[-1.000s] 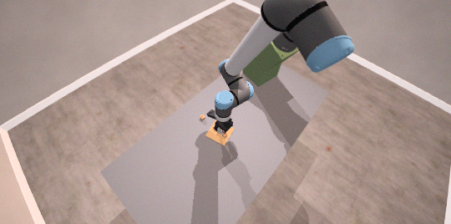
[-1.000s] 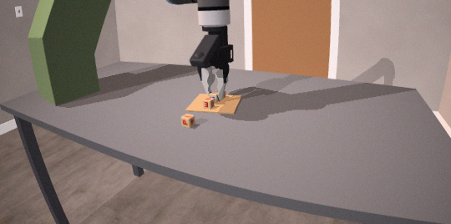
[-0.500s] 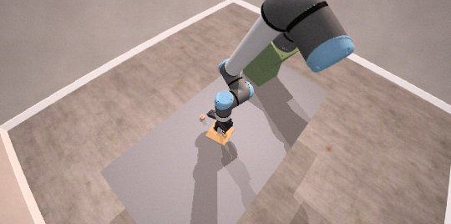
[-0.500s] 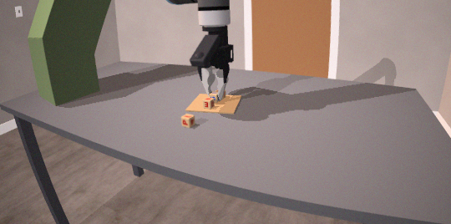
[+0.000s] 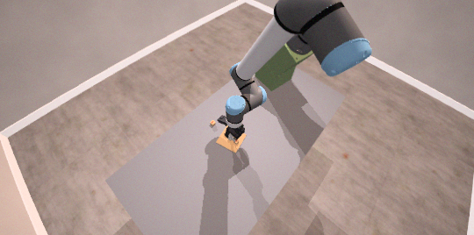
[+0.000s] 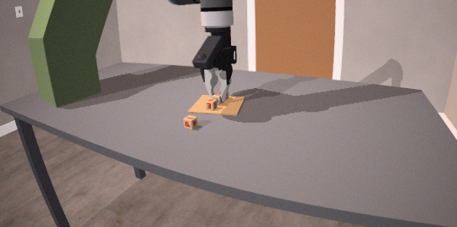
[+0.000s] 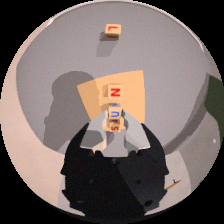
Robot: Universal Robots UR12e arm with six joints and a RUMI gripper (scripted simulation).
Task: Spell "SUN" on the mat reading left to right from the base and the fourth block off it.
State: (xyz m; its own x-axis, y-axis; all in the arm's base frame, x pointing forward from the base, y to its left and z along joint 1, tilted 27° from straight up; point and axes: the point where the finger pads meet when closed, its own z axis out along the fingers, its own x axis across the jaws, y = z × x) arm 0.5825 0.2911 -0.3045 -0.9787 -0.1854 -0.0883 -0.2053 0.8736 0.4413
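Observation:
My gripper (image 5: 232,138) (image 6: 217,100) (image 7: 114,109) is low over the wooden mat (image 5: 224,142) (image 6: 234,107) (image 7: 135,82), shut on the block with the blue U (image 7: 115,114). A small height above the mat is hard to tell. The N block (image 6: 211,105) (image 7: 115,92) lies on the mat on one side of it. The S block (image 5: 236,142) (image 7: 115,128) is on the other side, partly hidden by the fingers. The tops line up S, U, N. The L block (image 5: 212,123) (image 6: 190,122) (image 7: 113,30) lies off the mat, beyond N.
The grey table (image 5: 167,174) (image 6: 296,152) carries the mat and blocks. The green pedestal (image 5: 274,69) (image 6: 72,46) stands at the robot's base end. Shadows of the arm fall across the table and part of the mat.

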